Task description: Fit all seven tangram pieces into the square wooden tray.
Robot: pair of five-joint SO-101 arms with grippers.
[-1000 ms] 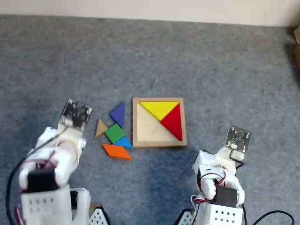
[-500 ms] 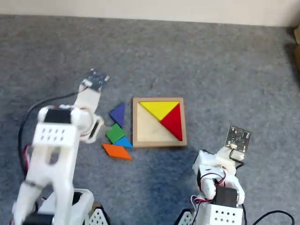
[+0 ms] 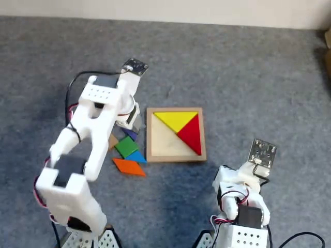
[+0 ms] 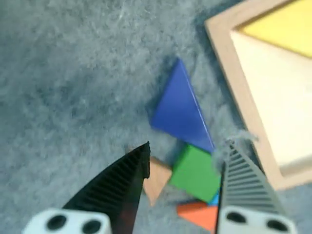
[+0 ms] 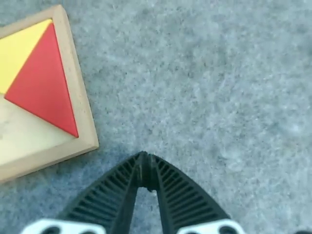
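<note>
Tray (image 3: 176,158) half bare; left jaws wide over blue triangle (image 4: 181,109), right jaws closed.

The high view looks down at a slant from well above the grey worktop (image 3: 248,72) and takes in the whole wooden tray (image 3: 149,139). The left wrist view sits close over the worktop and looks down past its own jaws at the blue triangle (image 4: 183,112) and one side of the tray. The right wrist view, equally near, looks down past its jaws at the tray corner holding the red triangle (image 5: 41,83). All three views share the tray.
</note>
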